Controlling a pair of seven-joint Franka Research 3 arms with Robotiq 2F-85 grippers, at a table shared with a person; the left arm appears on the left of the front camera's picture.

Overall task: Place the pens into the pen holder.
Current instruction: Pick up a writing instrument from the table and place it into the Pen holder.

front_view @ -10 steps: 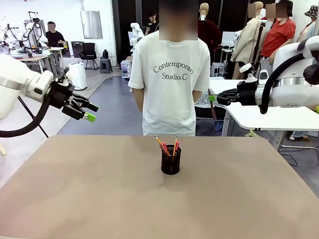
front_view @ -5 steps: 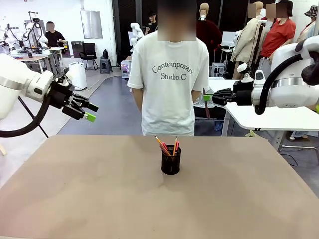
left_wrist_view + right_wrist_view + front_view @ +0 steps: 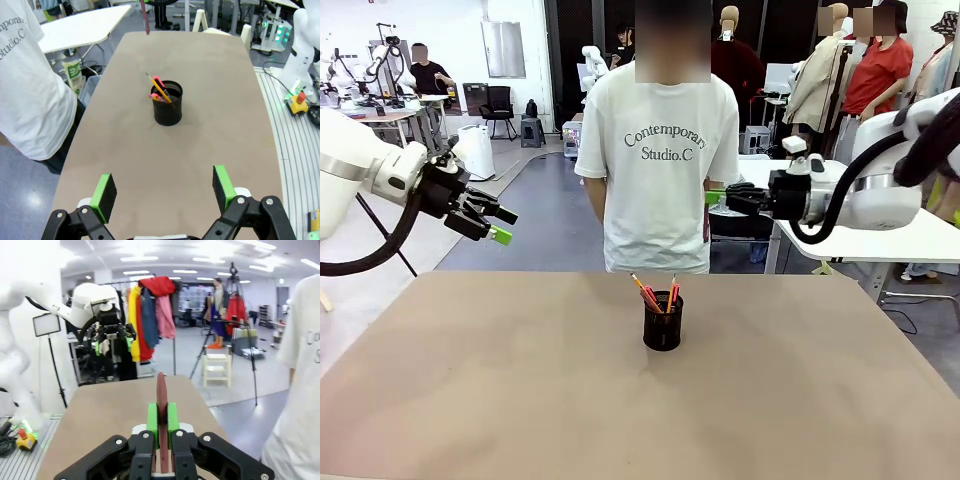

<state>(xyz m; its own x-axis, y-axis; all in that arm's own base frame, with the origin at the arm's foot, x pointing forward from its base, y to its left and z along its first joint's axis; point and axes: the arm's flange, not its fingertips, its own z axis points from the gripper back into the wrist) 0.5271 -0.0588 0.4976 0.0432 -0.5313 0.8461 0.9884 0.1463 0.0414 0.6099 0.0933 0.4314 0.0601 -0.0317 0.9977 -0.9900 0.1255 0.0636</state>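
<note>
R gripper [image 3: 712, 196] moved left; wrist cam shows maroon pen [image 3: 161, 390]

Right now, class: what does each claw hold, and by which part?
The right claw is shut on the maroon pen, gripping its upper part; the far end hangs down past the pads. The left claw is open and holds nothing.

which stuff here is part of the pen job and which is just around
Part of the job:
- pen holder on the table
- black-and-red pen and yellow-orange pencil standing in it
- dark maroon pen, clamped in the right gripper
- left gripper, open

Just around:
- person in a white T-shirt
- white side table
</note>
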